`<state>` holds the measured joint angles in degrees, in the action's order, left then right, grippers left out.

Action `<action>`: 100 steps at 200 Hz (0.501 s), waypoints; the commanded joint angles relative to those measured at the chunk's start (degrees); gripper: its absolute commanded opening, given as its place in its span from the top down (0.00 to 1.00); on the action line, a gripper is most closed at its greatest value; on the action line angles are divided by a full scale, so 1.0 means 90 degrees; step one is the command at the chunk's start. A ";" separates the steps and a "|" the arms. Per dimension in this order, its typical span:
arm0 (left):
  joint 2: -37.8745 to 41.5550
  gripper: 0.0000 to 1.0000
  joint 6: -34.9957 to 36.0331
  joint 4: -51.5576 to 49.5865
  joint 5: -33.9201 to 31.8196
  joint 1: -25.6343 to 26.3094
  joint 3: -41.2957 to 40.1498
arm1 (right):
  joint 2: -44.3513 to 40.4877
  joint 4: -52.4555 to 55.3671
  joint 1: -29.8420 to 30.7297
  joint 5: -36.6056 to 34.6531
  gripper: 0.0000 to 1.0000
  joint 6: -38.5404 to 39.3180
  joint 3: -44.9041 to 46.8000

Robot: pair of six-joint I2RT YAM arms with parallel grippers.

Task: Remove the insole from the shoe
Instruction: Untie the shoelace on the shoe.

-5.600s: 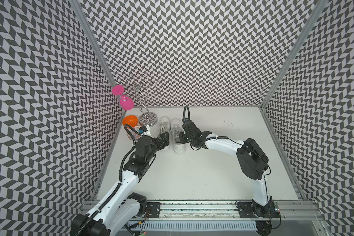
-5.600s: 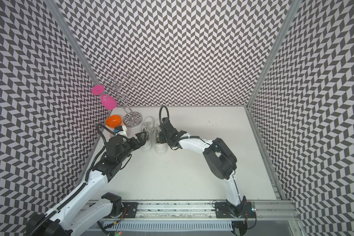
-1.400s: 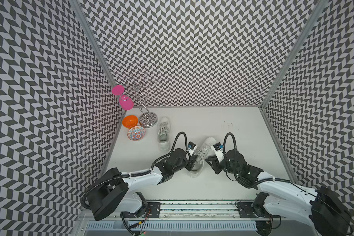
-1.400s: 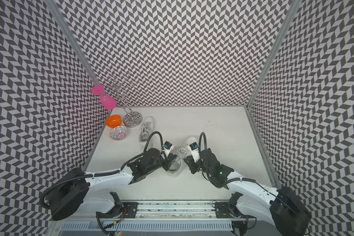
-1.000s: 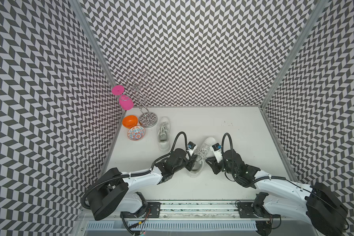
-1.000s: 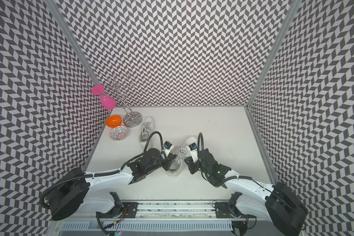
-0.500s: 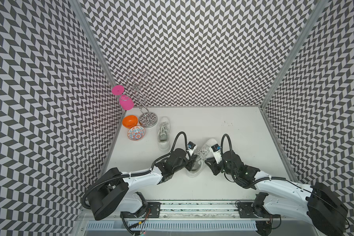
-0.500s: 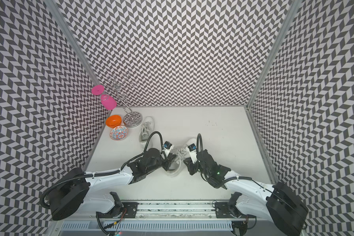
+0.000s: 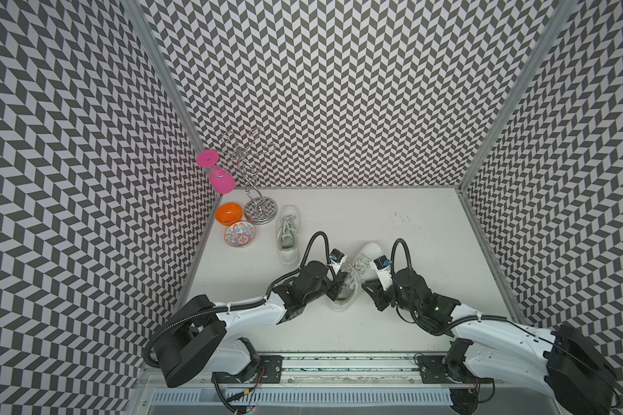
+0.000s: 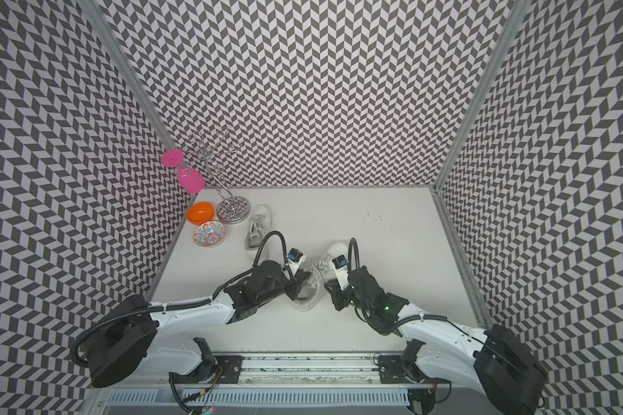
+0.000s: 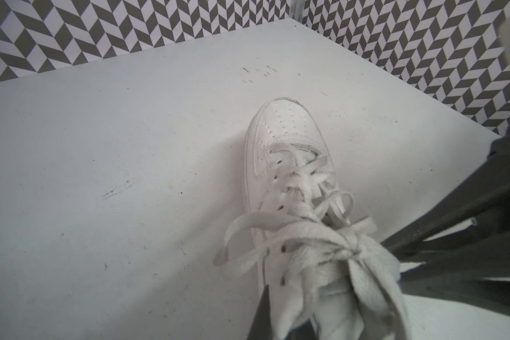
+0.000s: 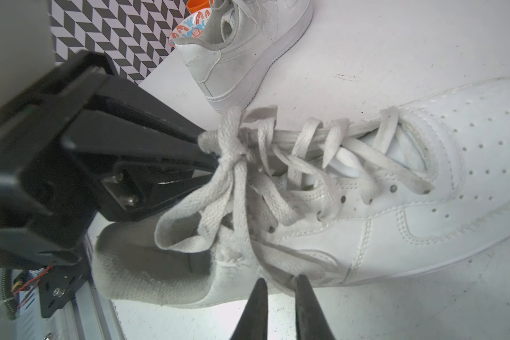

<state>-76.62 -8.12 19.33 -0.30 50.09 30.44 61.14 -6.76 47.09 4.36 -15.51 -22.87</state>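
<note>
A white laced shoe [image 9: 364, 253] [image 10: 333, 251] lies in the front middle of the table, toe pointing to the back right. My left gripper [image 9: 335, 288] [image 11: 283, 312] reaches over its opening, shut on the bunched laces [image 12: 233, 164] at the knot. At the shoe's outer side my right gripper [image 9: 365, 287] [image 12: 278, 284] has its jaws almost together on a lace strand that hangs down the side wall. The opening shows grey lining [image 12: 147, 265]. The insole stays hidden inside the shoe.
A second white shoe [image 9: 287, 233] [image 12: 233, 50] stands further back left. Left of it are a patterned bowl [image 9: 240, 234], an orange bowl [image 9: 228, 212] and a wire rack [image 9: 260, 212] holding a pink glass [image 9: 221, 179]. Patterned walls enclose three sides.
Seconds ago the shoe stood at the back beside the other one; now it lies front middle. In the last second my right gripper shifted slightly; the left held still.
</note>
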 commanded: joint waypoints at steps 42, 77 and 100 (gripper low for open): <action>0.0104 1.00 0.0043 0.0927 0.0135 -0.0018 0.0140 | 0.0157 -0.0830 0.0027 0.0406 0.76 0.0100 0.0081; 0.0072 1.00 0.0067 0.0993 0.0218 -0.0018 0.0137 | 0.0353 -0.0842 0.0031 0.0433 0.79 0.0189 0.0032; 0.0067 1.00 0.0061 0.1018 0.0301 -0.0015 0.0128 | 0.0408 -0.0924 0.0041 0.0463 0.80 0.0150 0.0061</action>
<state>-76.62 -7.73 19.49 -0.01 50.02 30.44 63.90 -11.25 47.09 7.33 -14.76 -22.55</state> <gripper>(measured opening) 0.100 0.203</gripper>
